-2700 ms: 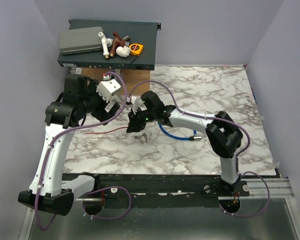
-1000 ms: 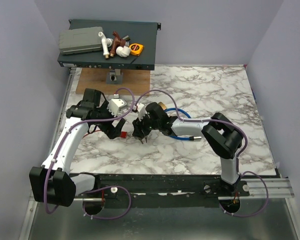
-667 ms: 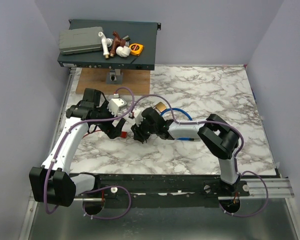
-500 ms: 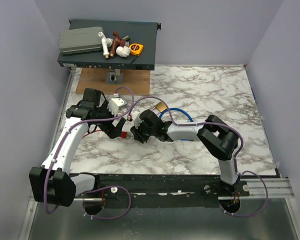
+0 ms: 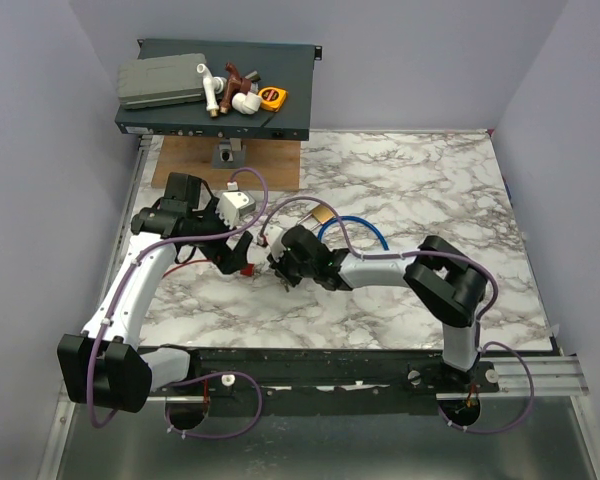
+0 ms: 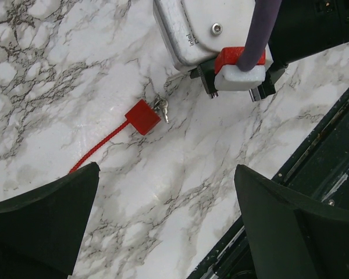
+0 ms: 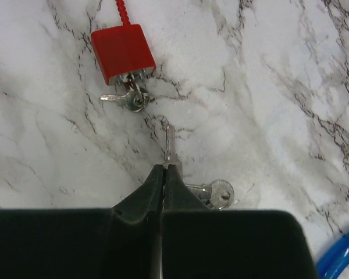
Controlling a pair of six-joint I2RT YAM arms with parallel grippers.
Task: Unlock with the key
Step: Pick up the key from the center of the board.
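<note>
A small red block (image 7: 122, 53) on a thin red cord (image 6: 99, 148) lies on the marble, with tiny silver keys (image 7: 131, 100) at its end. It also shows in the left wrist view (image 6: 142, 117) and the top view (image 5: 248, 268). My right gripper (image 7: 166, 168) is shut on a silver key; its blade (image 7: 170, 144) sticks out toward the red block, a short gap away. A second key (image 7: 219, 193) on the same ring lies beside the fingers. My left gripper (image 6: 168, 232) is open and empty, hovering just left of the red block (image 5: 236, 256).
A blue cable lock (image 5: 355, 225) and a brass padlock (image 5: 322, 213) lie behind the right gripper. A dark rack unit (image 5: 220, 118) with tools on it and a wooden board (image 5: 270, 150) stand at the back left. The table's front rail (image 6: 331, 151) is close.
The left arm came down from high up to a hand's length above the table beside the red block, and is now moving slowly. The right gripper came down and shut on its key.
</note>
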